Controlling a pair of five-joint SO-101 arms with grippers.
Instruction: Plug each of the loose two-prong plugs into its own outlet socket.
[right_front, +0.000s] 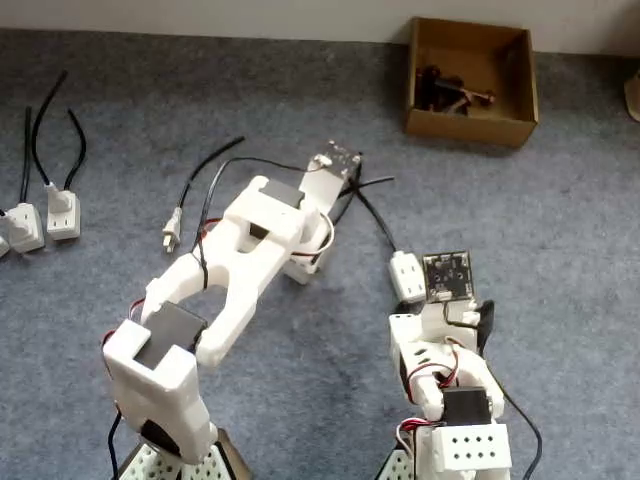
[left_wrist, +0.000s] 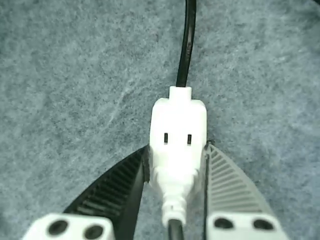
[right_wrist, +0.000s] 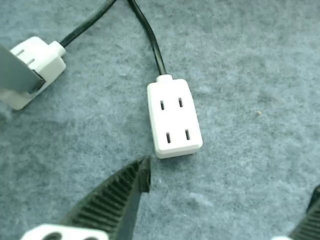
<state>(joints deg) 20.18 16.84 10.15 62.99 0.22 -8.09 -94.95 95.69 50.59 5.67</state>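
My left gripper (left_wrist: 176, 155) is shut on a white two-prong plug (left_wrist: 172, 192) that sits on the top face of a white outlet socket (left_wrist: 178, 125); no prongs show between them. From above, this gripper (right_front: 335, 165) is at the table's middle. Another white socket (right_wrist: 174, 117), with two pairs of slots, lies flat just beyond my right gripper (right_wrist: 230, 182), which is open and holds nothing. The same socket (right_front: 405, 275) lies beside the right arm's wrist camera. A loose plug (right_front: 171, 233) on a black cable lies left of the left arm.
Two more white sockets (right_front: 62, 214) with black cables lie at the far left edge. An open cardboard box (right_front: 470, 120) with small parts stands at the back right. Black cables (right_front: 375, 215) run across the grey carpet between the two arms.
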